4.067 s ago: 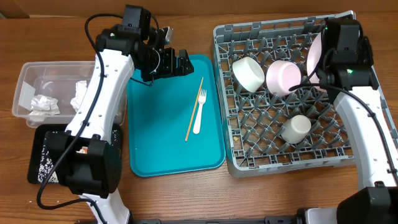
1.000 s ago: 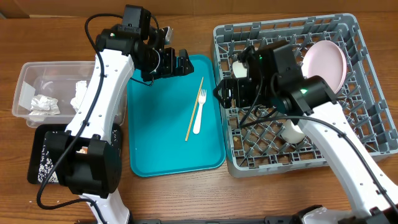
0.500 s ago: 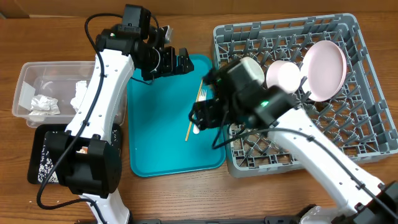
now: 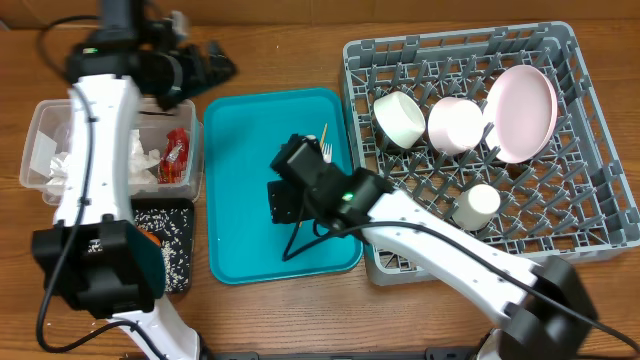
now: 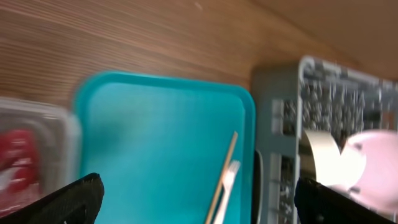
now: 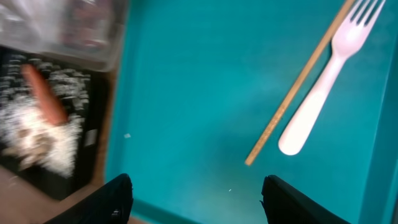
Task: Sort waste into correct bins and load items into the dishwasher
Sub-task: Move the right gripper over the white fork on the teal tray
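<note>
One rack (image 4: 590,215): grey, pegged, on the worktop (image 4: 300,30) at the right; biggest thing in view.
Teal tray (image 4: 240,130): just left of the rack; carries only the fork and chopstick.
Tub (image 4: 45,112): clear, far left; napkins (image 4: 60,165) and a red wrapper (image 4: 177,155) lie inside.
Black tray (image 4: 178,270): in front of the tub; holds a carrot (image 6: 43,93) and pale crumbs (image 6: 37,140).
Plate (image 4: 522,100): pink, on edge at the rack's back.
Bowls (image 4: 400,117): two, tipped on their sides beside the plate.
Left hand (image 4: 208,66): spread wide, empty, above the worktop behind the tub.
Right hand (image 6: 199,199): fingers apart with nothing between them, low over the teal tray, the fork and chopstick ahead of it and to one side.
Cup (image 4: 475,205): white, among the pegs mid-rack.
Fork (image 6: 323,93): white plastic, flat on the teal tray; likely light, stiff and slick. Best pinched across the narrow handle, mid-length.
Chopstick (image 6: 298,90): thin wood, just beside the fork and nearly parallel; probably light, rigid, prone to roll. Grip near the middle, or the two may be pinched together.
</note>
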Controlling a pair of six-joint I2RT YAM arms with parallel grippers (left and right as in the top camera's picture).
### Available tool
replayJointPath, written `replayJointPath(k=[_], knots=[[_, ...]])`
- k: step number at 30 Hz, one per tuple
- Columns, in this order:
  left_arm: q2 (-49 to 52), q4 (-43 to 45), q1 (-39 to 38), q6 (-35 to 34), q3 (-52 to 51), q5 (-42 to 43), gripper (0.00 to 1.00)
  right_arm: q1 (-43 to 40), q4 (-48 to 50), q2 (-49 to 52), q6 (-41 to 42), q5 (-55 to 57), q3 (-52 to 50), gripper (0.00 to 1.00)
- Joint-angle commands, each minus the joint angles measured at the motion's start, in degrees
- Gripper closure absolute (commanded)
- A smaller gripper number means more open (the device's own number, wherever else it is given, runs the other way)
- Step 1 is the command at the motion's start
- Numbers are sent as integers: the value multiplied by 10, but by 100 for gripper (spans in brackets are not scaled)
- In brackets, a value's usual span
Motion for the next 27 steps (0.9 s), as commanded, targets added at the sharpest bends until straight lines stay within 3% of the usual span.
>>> replayJointPath(k=[1, 13, 19, 21, 24, 25, 27], knots=[[-10, -5, 35, -7, 12, 23, 0, 1, 11, 50, 25, 70, -12, 30], [-10, -11, 50, -7, 12, -24, 0, -35, 87, 68, 25, 127, -12, 27], [-10, -11, 50, -7, 12, -62, 0, -58, 110, 68, 27, 129, -12, 35], [-10, -11, 50, -7, 12, -64, 0, -59, 110, 68, 27, 121, -12, 17], [-10, -11, 50, -7, 12, -64, 0, -59, 108, 68, 27, 103, -13, 14], [-10, -11, 50, -7, 12, -64, 0, -59, 109, 68, 27, 98, -13, 4], [-10, -11, 50, -7, 12, -64, 0, -59, 109, 68, 27, 93, -13, 0]])
